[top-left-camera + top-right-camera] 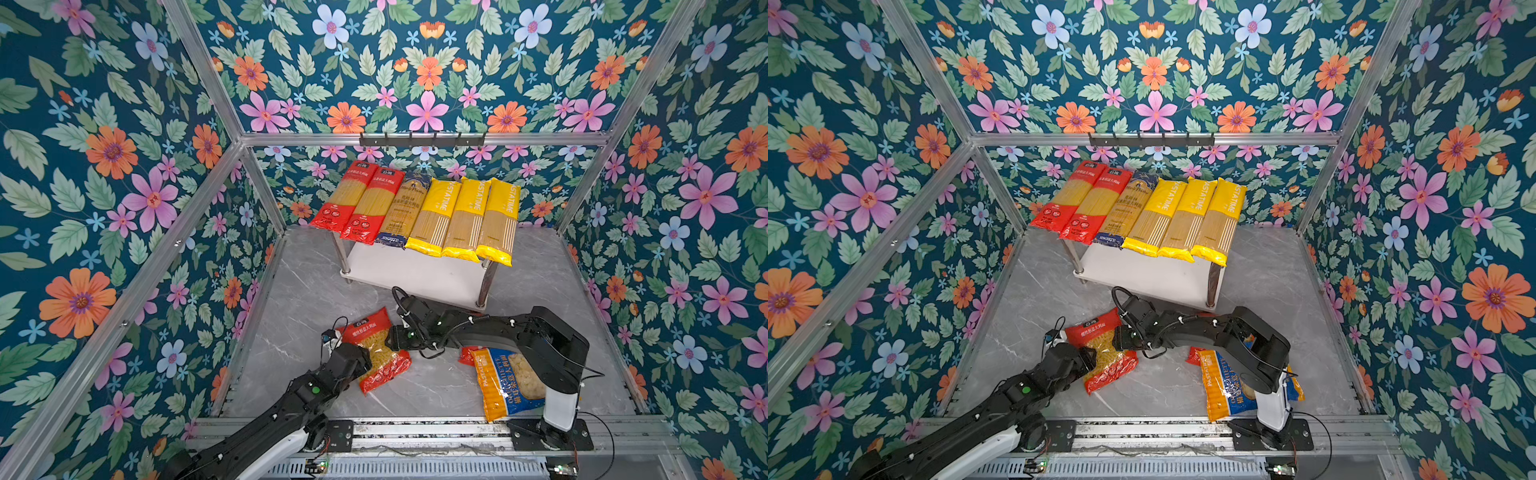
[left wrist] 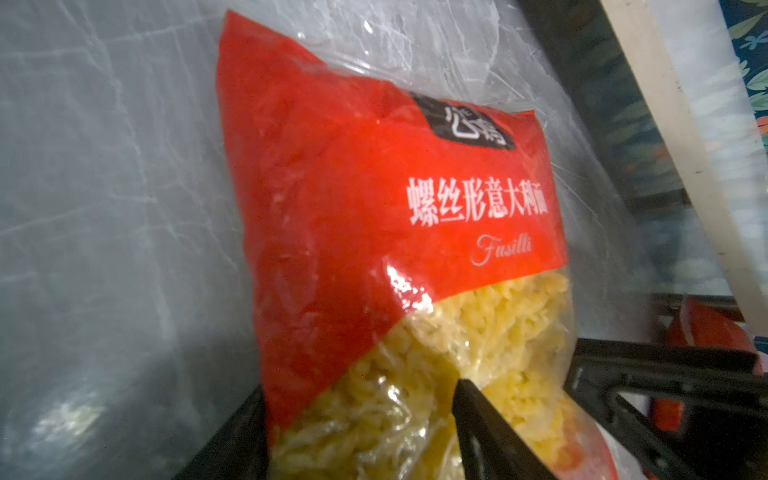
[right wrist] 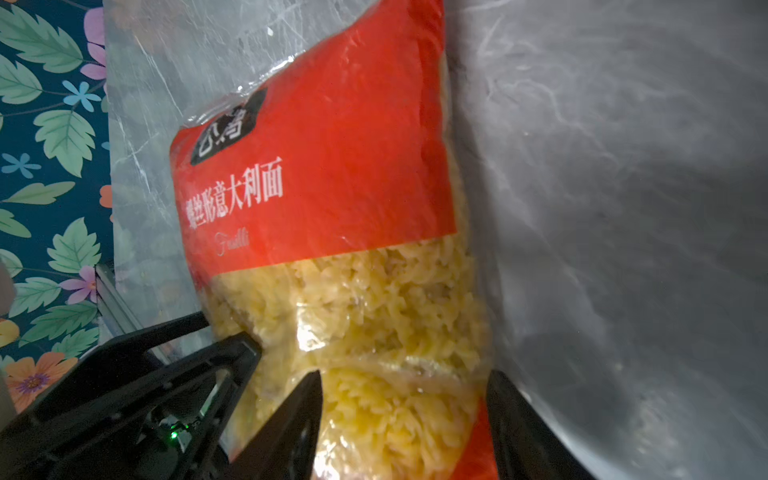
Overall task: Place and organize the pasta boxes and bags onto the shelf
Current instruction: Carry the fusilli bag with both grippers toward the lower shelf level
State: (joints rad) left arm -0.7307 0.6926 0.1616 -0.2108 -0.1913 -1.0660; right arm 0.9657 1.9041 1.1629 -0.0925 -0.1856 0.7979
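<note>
Nearest the lens in the left wrist view, the left gripper [image 2: 361,386] had one finger on the clear face of the red fusilli bag [image 2: 374,199] and the other at its edge, jaws apart with pasta between them; whether they pinched or merely straddled it could not be told. The right gripper [image 3: 405,374] stood likewise on the same bag from the opposite side, its hold equally unclear. In both top views the bag appeared to rest slantwise on the grey marbled table [image 1: 307,299], in front of the shelf [image 1: 415,272] and apart from it. The chief danger, by my judgement, was two arms on one soft bag: pulled apart or lifted unevenly, the film could tear, or the loose fusilli could shift and let the bag slide from a shallow pinch. A row of six long spaghetti packs [image 1: 411,208] filled the top tier, their ends overhanging the front, so only the bare lower tier seemed free; a bag carried in too high could catch those ends and drag a pack off. The right arm [image 1: 540,336] stretched above the blue-orange shells bag [image 1: 511,386] and a second red bag [image 1: 467,355], mostly hidden, so a low swing could sweep either aside.
</note>
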